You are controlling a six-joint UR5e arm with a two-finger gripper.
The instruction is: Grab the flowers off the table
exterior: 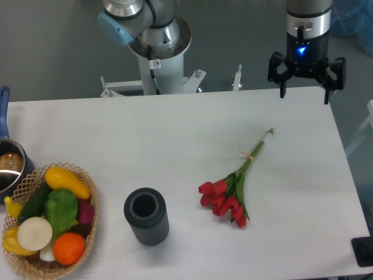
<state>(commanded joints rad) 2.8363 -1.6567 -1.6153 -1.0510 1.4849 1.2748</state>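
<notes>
Hovering at the far right edge of the table, my black two-finger gripper [304,93] has its fingers spread wide and holds nothing. The small bunch of red tulips with thin green stems [233,188] lies flat on the plain white tabletop [145,146], toward seven o'clock from the gripper and well apart. My worry: those slim stems could slip between the fingers, or a descent over the blooms could crush them.

The table [145,134] is matt white and smooth. The flowers [232,189] look like plastic or cloth, faintly satin. The dark cup [145,216] has a ribbed, matt wall. The basket [87,233] is woven wicker. The pot [9,169] is shiny metal. The pincer [304,96] is black and matt.
</notes>
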